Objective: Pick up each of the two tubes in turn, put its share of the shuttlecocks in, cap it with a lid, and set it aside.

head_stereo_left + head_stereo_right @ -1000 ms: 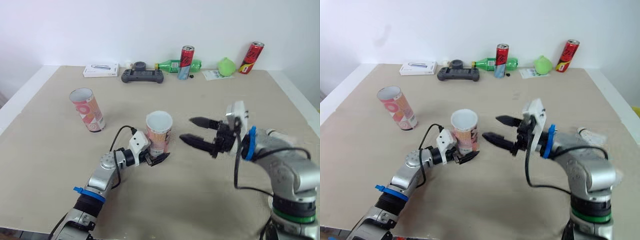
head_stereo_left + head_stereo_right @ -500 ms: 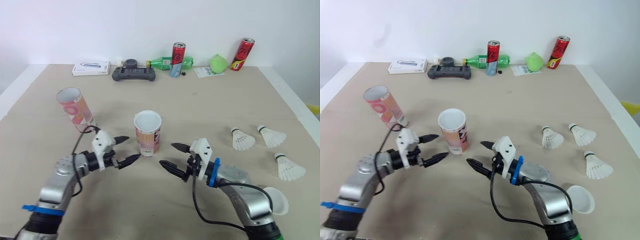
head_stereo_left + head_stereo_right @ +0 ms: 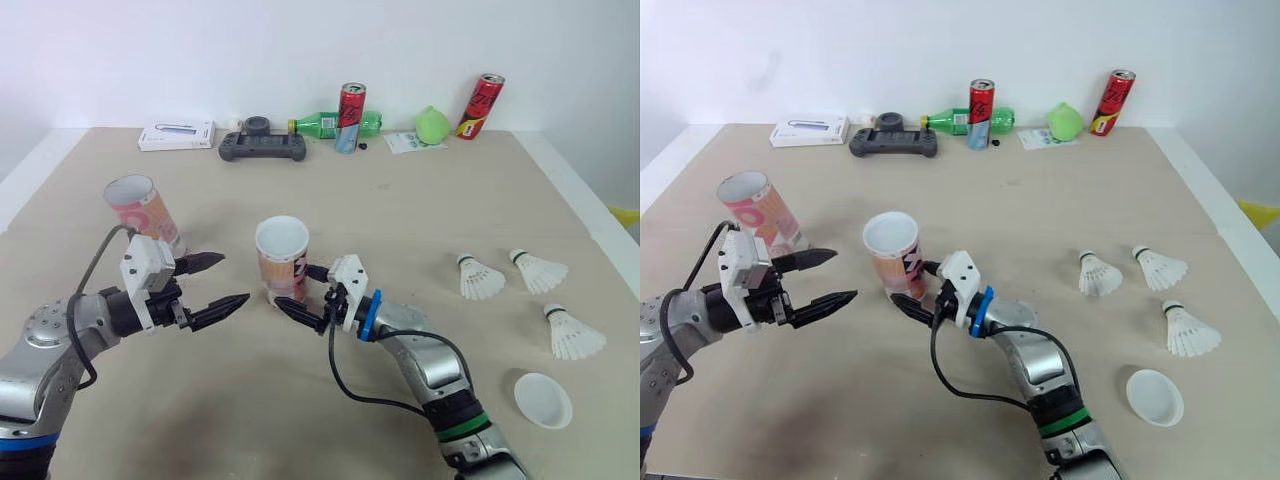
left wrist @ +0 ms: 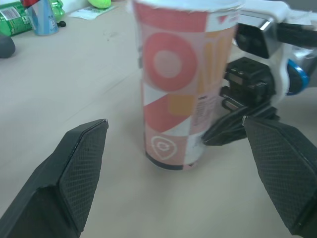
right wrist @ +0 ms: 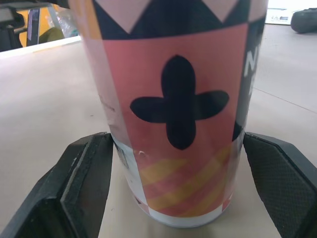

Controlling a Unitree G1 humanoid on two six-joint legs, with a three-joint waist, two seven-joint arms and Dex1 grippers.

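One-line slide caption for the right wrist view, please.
Open right gripper straddling the base of the upright tube on the table.

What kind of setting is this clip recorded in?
Probably a staged test room or lab bench: a bare beige table against a plain white wall, with props laid out, namely shuttlecocks, two printed tubes, and drink cans along the back edge.

Bright, even light pours down over the worktop (image 3: 400, 215). Shadows sit soft and short under the tube (image 3: 280, 255) and the shuttlecocks (image 3: 483, 279), and the white wall (image 3: 200, 50) glows beyond the far edge.
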